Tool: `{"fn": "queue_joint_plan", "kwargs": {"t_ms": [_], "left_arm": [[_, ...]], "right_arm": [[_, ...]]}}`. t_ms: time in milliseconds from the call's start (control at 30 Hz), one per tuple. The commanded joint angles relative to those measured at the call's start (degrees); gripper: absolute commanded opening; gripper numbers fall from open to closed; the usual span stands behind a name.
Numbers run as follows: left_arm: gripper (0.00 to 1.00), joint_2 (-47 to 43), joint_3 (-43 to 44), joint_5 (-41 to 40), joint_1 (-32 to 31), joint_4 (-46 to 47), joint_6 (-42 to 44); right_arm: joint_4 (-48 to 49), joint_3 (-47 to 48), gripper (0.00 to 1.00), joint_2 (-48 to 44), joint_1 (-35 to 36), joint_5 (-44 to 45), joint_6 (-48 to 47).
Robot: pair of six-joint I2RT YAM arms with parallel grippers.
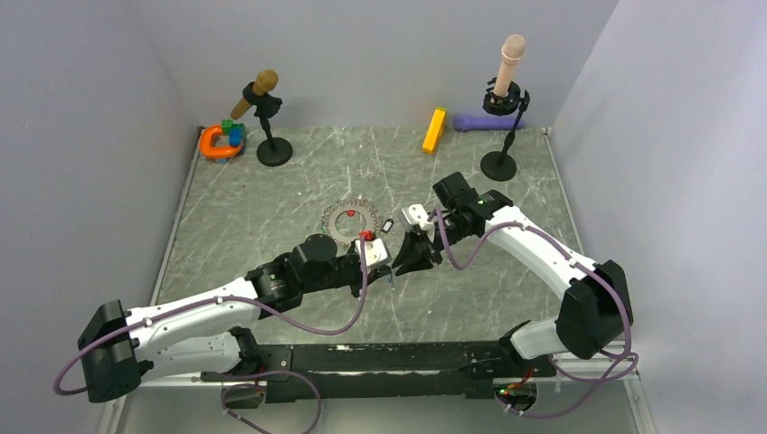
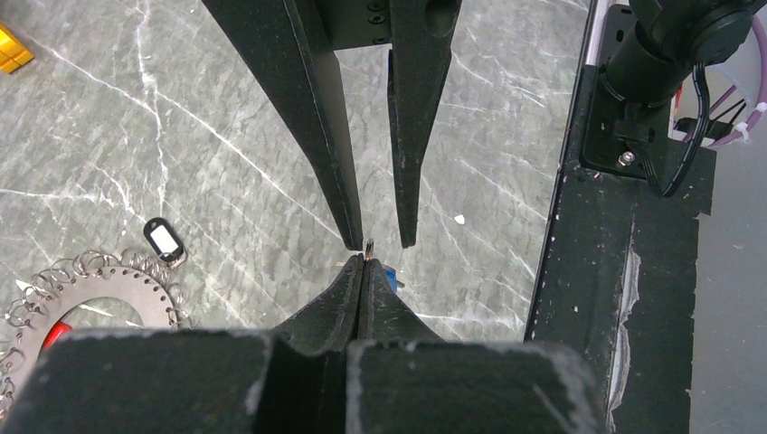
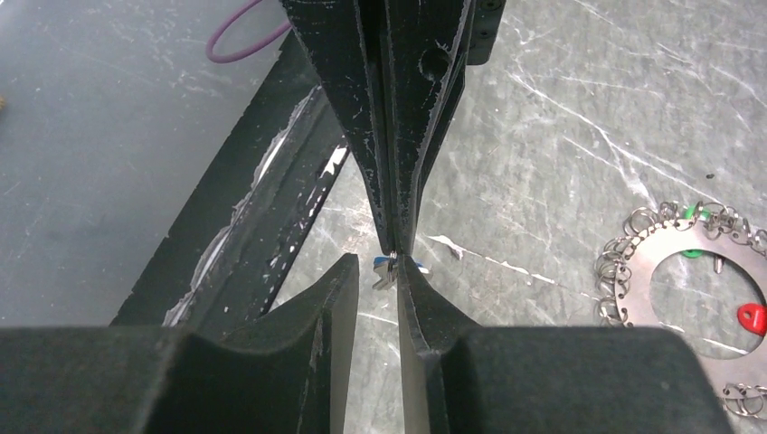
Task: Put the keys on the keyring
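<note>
Grey-green stone-look counter [image 1: 271, 194], with the 2 arms meeting nose to nose near the middle, a bit toward the near edge.

The left pincer [image 2: 364, 268] is clamped fully together, and a tiny blue key [image 3: 383, 268] is pinched right at its tips, with a bit of blue head and a sliver of metal poking out. The right pincer [image 2: 381, 242] comes at it from the opposite side with its jaws a little apart, 1 fingertip on each side of that key. It looks like 1 finger brushes the metal, but the jaws haven't closed on it, so only the left one has a grip.

The keyring [image 1: 350, 220] lies flat on the counter just beyond the left pincer, its loop fringe spread all round. A red key [image 3: 751, 316] sits inside its hole and a green key [image 3: 692, 214] shows among the loops on the rim. Can't tell if either is actually threaded on. A black key [image 2: 163, 240] tag lies on the counter just beside the ring.

Far back are an orange C-shaped toy [image 1: 215, 142] in the left corner and a yellow block [image 1: 435, 130].
</note>
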Motion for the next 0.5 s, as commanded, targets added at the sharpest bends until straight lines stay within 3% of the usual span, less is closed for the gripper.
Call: {"fn": "queue_joint_plan", "kwargs": {"t_ms": [0,467], "left_arm": [[0.00,0.1,2.9,-1.1,-0.2,0.8,-1.7],[0.00,-0.7,2.2,-2.1,-0.2,0.9,-2.6]], "right_arm": [[3.6,0.5,0.26,-0.2,0.6,-0.1,2.6],[7.8,-0.9,0.22,-0.1,1.0,2.5,6.9]]}}
